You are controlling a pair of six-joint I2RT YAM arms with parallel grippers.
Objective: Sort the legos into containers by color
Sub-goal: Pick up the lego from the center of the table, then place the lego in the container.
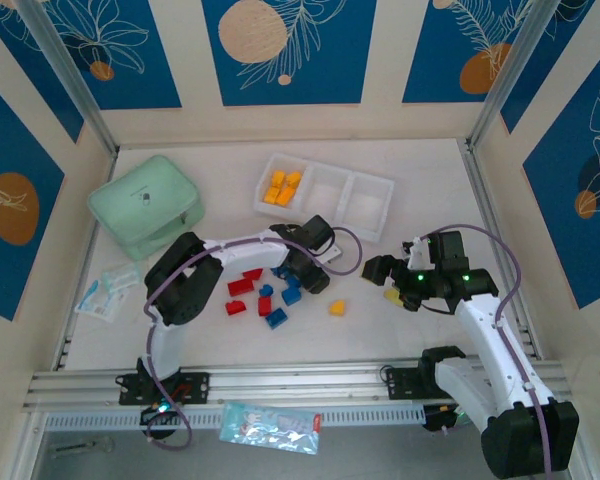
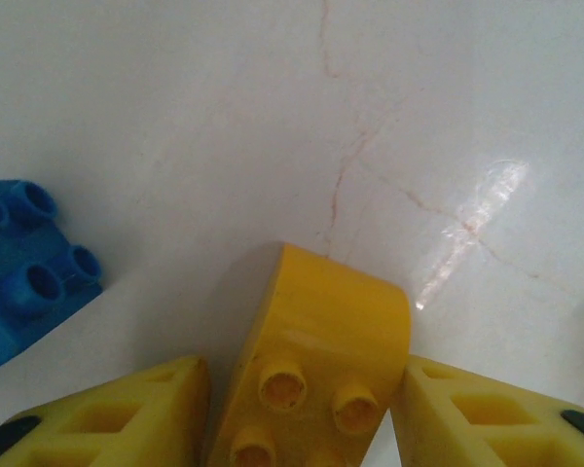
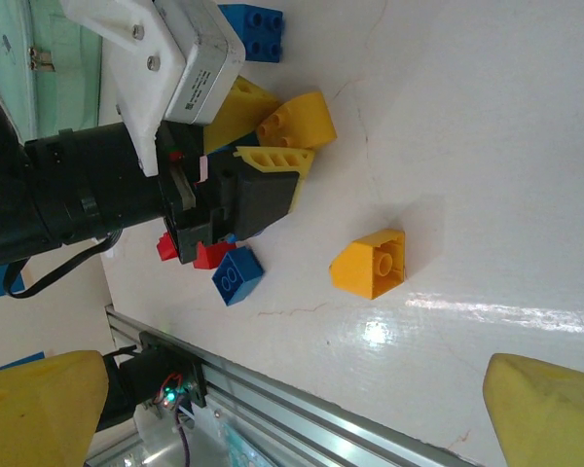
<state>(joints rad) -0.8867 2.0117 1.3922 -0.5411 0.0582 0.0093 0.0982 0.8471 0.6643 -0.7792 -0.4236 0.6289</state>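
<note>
My left gripper [image 1: 315, 272] is down on the table at the middle, closing on a yellow lego [image 2: 316, 350] with a rounded top; its yellow fingers [image 2: 127, 418] are on both sides. The same lego [image 3: 297, 119] appears in the right wrist view between those fingers. My right gripper [image 1: 385, 280] hovers to the right, open and holding nothing [image 3: 292, 428]. An orange-yellow lego [image 3: 370, 263] lies loose ahead of it. Red legos [image 1: 242, 285] and blue legos [image 1: 276, 318] lie scattered left of the left gripper. The white tray of containers [image 1: 370, 205] holds several yellow-orange legos [image 1: 282, 187] in its left compartment.
A mint-green case [image 1: 145, 205] sits at the back left, and a printed packet [image 1: 108, 292] lies below it. Another packet [image 1: 270, 427] rests beyond the metal rail [image 1: 300, 380] at the near edge. A blue lego [image 2: 24, 268] lies just left of my left fingers.
</note>
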